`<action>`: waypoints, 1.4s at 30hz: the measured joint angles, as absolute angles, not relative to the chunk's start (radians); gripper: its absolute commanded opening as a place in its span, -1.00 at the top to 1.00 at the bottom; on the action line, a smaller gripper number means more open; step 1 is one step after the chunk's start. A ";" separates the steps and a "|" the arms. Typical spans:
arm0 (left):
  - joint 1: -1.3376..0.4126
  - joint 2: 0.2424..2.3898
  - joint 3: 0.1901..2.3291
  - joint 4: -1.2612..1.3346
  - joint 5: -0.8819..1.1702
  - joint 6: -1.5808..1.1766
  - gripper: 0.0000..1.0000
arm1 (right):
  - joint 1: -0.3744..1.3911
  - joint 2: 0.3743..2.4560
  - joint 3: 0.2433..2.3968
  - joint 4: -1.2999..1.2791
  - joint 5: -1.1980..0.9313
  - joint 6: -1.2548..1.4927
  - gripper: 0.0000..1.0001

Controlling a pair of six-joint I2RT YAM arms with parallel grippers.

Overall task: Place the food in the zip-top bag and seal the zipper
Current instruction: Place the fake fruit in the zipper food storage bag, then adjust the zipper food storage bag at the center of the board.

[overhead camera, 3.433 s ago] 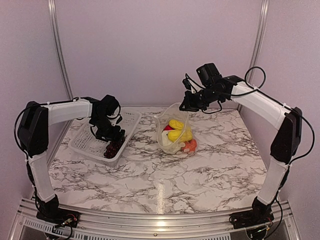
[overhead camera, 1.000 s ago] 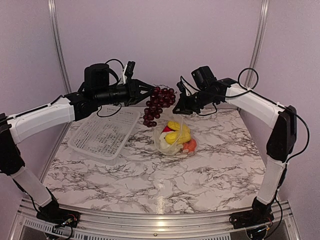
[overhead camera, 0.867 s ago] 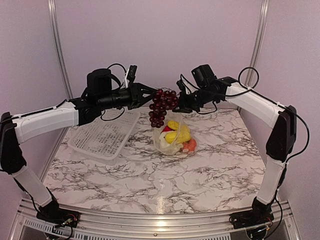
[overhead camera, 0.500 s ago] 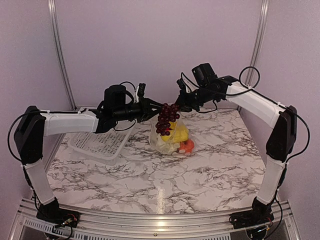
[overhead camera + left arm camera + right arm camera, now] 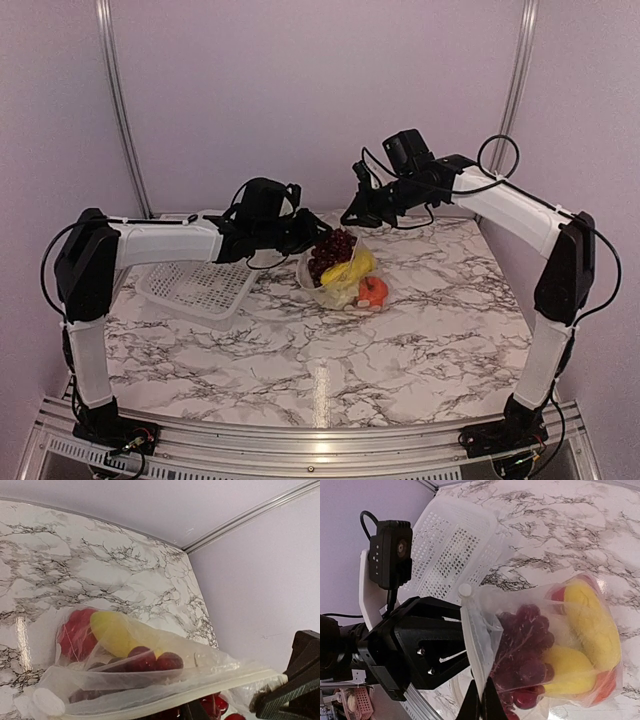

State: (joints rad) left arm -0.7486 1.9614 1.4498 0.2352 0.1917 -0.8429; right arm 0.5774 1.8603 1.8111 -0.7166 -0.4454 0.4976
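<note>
a marble table seen from above, with two robot arms meeting over its middle. a clear zip-top bag sits at the centre of the frame with its mouth lifted. the right gripper comes in from the upper right, pinched closed on the bag's top edge. the left gripper reaches from the left to the bag's mouth. its fingers are hidden by plastic, so whether it grips anything cannot be told. inside the bag are a dark grape bunch near the mouth, yellow pieces and an orange fruit. the zipper is unsealed. a white basket sits just left of the bag.
</note>
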 measured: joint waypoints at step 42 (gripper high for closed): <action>-0.840 1.494 1.372 -0.130 -0.205 -0.538 -0.26 | 0.560 1.788 1.695 -0.653 -0.460 0.493 1.00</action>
